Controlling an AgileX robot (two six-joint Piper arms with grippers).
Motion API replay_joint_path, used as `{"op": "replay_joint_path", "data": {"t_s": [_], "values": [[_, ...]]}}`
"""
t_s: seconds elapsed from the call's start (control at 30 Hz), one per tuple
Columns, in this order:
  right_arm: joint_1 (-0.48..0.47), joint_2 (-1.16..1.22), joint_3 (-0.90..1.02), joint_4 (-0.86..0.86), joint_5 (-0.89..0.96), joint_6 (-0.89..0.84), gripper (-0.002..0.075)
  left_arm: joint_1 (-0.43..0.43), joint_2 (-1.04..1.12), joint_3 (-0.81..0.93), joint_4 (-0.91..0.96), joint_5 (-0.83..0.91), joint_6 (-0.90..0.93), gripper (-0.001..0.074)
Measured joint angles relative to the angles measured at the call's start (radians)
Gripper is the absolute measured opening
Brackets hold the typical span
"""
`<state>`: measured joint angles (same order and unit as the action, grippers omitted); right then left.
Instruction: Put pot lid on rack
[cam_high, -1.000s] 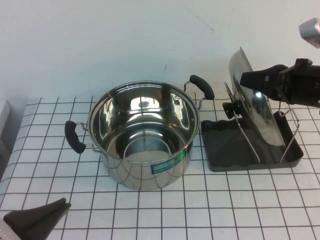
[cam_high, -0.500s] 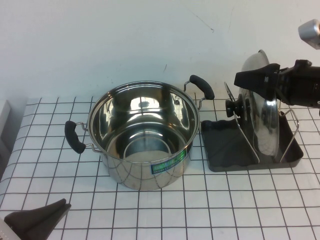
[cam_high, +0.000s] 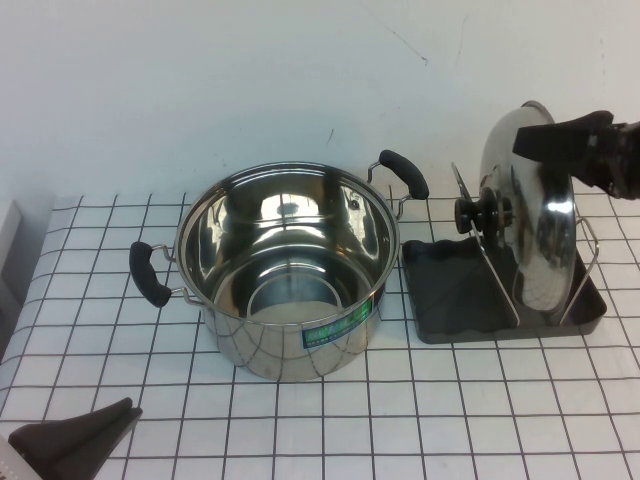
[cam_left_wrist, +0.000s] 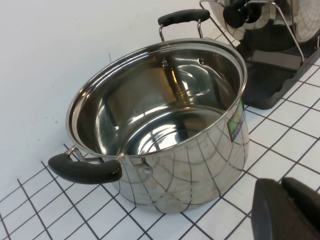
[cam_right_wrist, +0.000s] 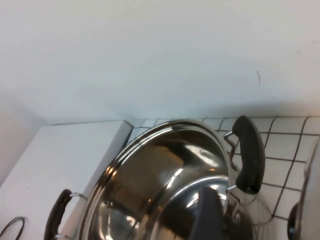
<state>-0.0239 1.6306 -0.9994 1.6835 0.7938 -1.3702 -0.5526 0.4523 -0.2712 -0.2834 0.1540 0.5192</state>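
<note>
Pot lid: the pot lid (cam_high: 530, 215) stands on edge at the right of the high view, nearly upright, its black knob (cam_high: 478, 214) facing left toward the pot; its lower edge sits down in the rack between the wire loops. The left wrist view shows it (cam_left_wrist: 300, 17) at its upper right corner.
Rack: the rack (cam_high: 455, 295), a dark grey tray, lies on the tabletop just right of the pot, with thin silver wire loops (cam_high: 493, 270) rising from it; 1 loop crosses in front of the lid beside the knob.
Pot: the steel pot (cam_high: 285, 265) sits at the centre of the high view, open, with 2 black handles, 1 at lower left and 1 at upper right near the rack.
Right claw: the right claw (cam_high: 560, 145) is at the right edge of the high view, its dark fingers at the top rim of the lid; I cannot tell whether they pinch the rim or stand apart from it.
Left claw: the left claw (cam_high: 75, 435) is low in the lower left corner of the high view, well apart from the pot; its fingers are pressed together on nothing.
Tabletop: the tabletop (cam_high: 300, 420) is white with a black grid.
</note>
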Motion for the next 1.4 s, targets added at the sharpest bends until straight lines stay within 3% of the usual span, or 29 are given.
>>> {"op": "replay_joint_path", "data": {"t_s": [0.37, 0.57, 0.67, 0.8, 0.9, 1.0, 1.2, 1.4], "values": [[-0.114, 0.0, 0.0, -0.033, 0.204, 0.002, 0.0462, 0.0, 0.0, 0.0, 0.0, 0.0, 0.0, -0.0002], [-0.196, 0.0, 0.0, -0.043, 0.313, 0.018, 0.0412, 0.0, 0.0, 0.0, 0.0, 0.0, 0.0, -0.0002], [-0.239, 0.0, 0.0, -0.048, 0.362, 0.026, 0.0324, 0.0, 0.0, 0.0, 0.0, 0.0, 0.002, -0.0002], [-0.297, -0.031, 0.0, -0.106, 0.366, 0.039, 0.0105, 0.0, 0.0, 0.0, -0.002, 0.0, 0.002, -0.0002], [-0.331, -0.079, 0.0, -0.164, 0.37, 0.036, 0.0036, 0.0, 0.0, 0.0, -0.003, 0.0, 0.002, -0.0002], [-0.362, -0.141, -0.002, -0.279, 0.376, 0.031, 0.0012, 0.0, 0.0, 0.0, -0.003, 0.0, 0.002, -0.0002], [-0.371, -0.312, -0.032, -0.812, 0.268, 0.228, 0.0005, 0.0, 0.0, 0.0, -0.003, 0.0, 0.002, -0.0002], [-0.322, -0.445, -0.032, -1.015, 0.181, 0.293, 0.0004, 0.0, 0.0, 0.0, -0.003, 0.0, -0.021, -0.0002]]}}
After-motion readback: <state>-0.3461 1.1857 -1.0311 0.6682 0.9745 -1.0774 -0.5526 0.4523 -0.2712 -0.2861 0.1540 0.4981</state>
